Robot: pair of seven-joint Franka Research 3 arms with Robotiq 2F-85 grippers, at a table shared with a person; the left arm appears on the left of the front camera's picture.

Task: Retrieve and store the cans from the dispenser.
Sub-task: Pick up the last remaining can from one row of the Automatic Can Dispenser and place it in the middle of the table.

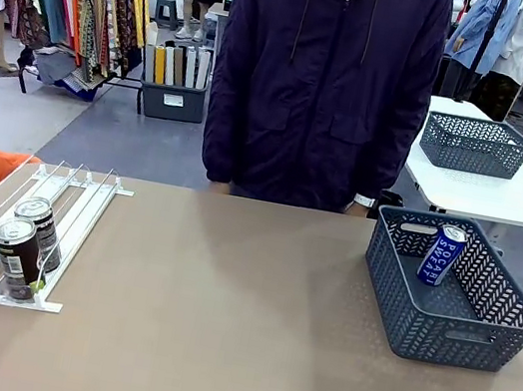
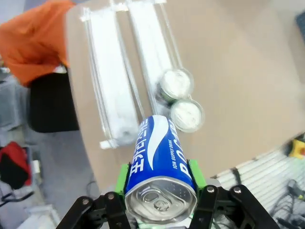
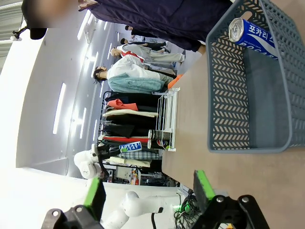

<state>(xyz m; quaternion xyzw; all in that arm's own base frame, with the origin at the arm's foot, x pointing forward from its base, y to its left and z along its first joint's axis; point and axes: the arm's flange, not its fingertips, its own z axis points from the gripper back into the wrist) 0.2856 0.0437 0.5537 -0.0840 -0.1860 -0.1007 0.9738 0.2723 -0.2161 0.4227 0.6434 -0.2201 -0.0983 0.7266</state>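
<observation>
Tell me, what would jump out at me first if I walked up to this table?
Probably the blue can clamped between the green pads of the left gripper, at the table's left edge. Nearby, two brown cans stand at the low end of the white dispenser. A second blue can leans inside the grey basket on the right.

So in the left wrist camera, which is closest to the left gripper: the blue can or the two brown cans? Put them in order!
1. The blue can: held between the left gripper's green pads.
2. The front brown can: just beyond it, low in the dispenser lane.
3. The back brown can: right behind that one, higher up the lane.
</observation>
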